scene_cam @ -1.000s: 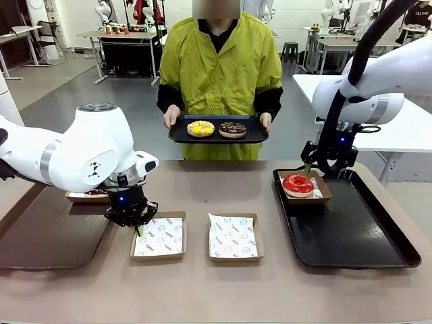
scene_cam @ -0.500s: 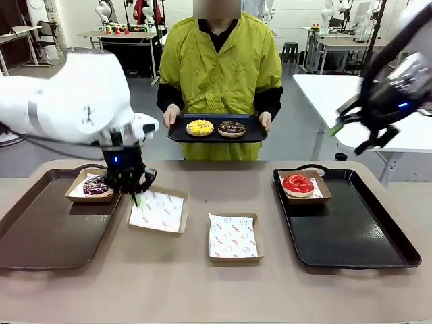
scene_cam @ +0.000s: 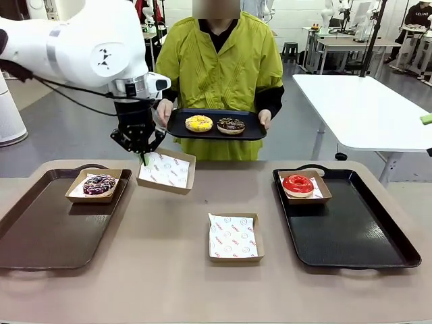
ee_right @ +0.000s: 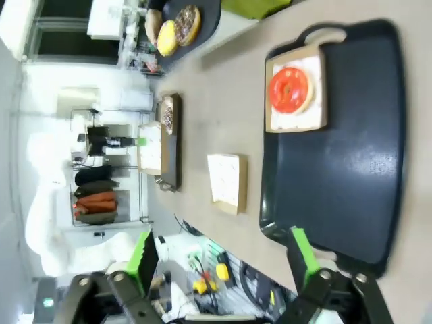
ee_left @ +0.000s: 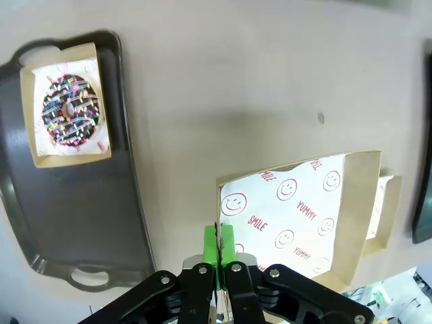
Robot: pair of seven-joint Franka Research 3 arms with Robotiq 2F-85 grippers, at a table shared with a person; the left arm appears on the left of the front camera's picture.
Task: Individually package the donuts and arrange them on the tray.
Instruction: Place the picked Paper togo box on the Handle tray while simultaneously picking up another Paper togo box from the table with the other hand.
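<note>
Left gripper (scene_cam: 142, 157) pinched shut on rim of lined box (scene_cam: 166, 171), held tilted above table. Sprinkled donut (scene_cam: 99, 183) boxed at 8 o'clock. Yellow donut (scene_cam: 199, 123) and chocolate donut (scene_cam: 231, 125) on person's tray (scene_cam: 216, 136) at 2. Red donut (scene_cam: 298, 183) boxed at 3. Right gripper (ee_right: 223, 260) spread wide, holding nothing.

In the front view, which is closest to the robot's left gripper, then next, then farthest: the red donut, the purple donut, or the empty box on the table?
From the left gripper, which holds up a lined box:
1. Purple donut, just below, on the left tray.
2. Empty box, middle of the table.
3. Red donut, on the right tray.
</note>
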